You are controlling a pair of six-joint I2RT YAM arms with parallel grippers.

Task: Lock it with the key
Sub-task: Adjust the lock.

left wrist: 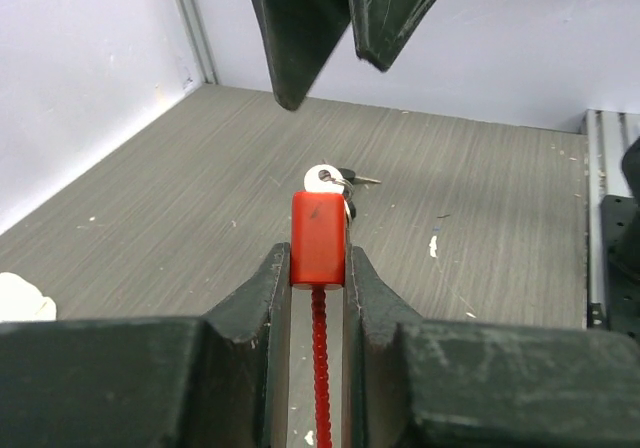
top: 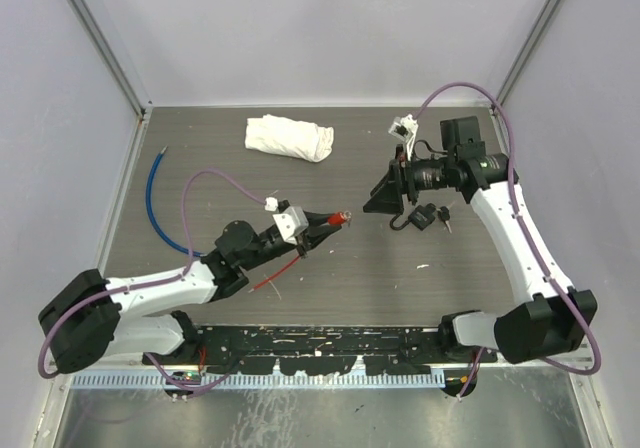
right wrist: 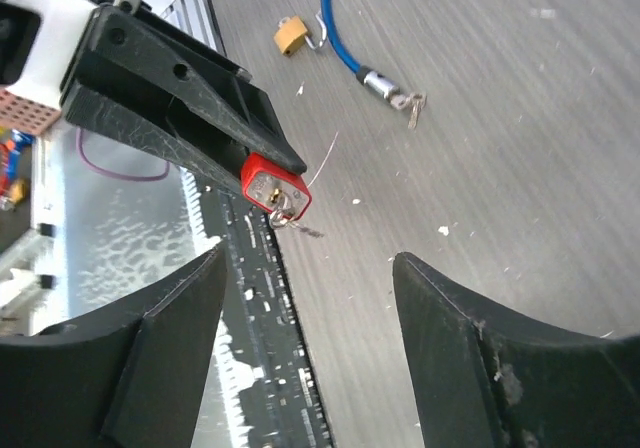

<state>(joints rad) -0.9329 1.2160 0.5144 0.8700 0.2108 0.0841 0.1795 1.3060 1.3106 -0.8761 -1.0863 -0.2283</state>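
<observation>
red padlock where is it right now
The red padlock is mid-table in the top view, clamped in the left tool, with the open right tool facing it, apart.

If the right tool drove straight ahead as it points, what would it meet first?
Probably the key sticking out of the red padlock held by the left tool, though the depth is uncertain.

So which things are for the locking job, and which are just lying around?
For the job: red padlock, the key in it.
Lying about: white cloth, blue cable, brass padlock, black padlock.
</observation>
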